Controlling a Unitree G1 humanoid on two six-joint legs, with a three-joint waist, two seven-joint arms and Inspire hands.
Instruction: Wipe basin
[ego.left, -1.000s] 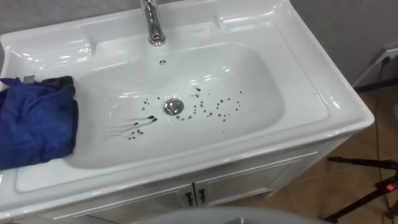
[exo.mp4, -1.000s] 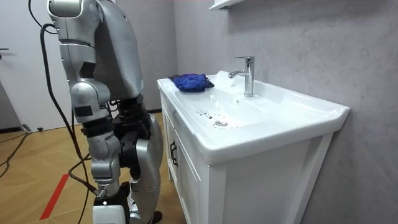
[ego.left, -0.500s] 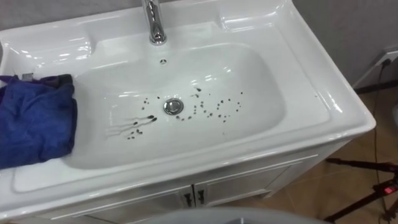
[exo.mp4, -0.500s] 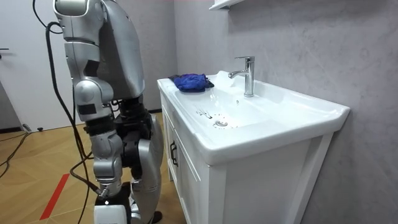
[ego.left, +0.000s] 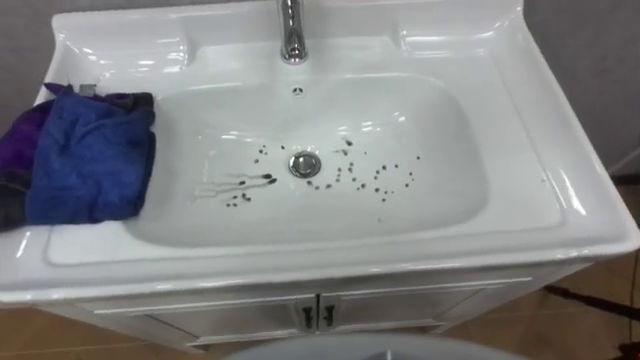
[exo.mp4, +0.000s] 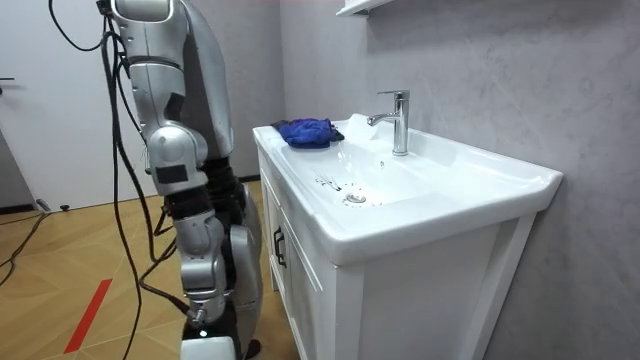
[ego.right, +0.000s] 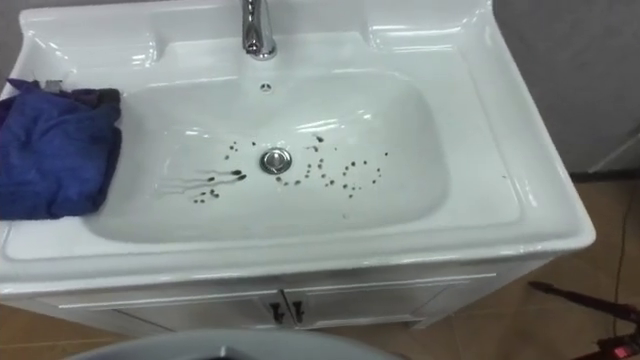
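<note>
A white basin (ego.left: 560, 180) on a cabinet lies below me, with its chrome tap (ego.left: 291, 35) at the back. Several dark specks (ego.left: 380, 180) and smears dot the bowl around the drain (ego.left: 305, 164). On the basin's left ledge lies a crumpled blue cloth (ego.left: 90, 160), untouched by either hand. The room view has me standing in front of the cabinet, the cloth (exo.mp4: 306, 131) on the far end of the basin (exo.mp4: 480, 175). My right hand (exo.mp4: 203, 318) hangs low at my side, away from the basin.
Below the basin's front edge the white cabinet doors (ego.left: 320, 315) carry small dark handles. A grey wall stands behind the tap (exo.mp4: 399, 120), and a wooden floor (exo.mp4: 70, 250) lies behind me.
I have stepped closer to the cabinet in the room view, and the eye view has shifted with it. The cloth and the specks have not moved.
</note>
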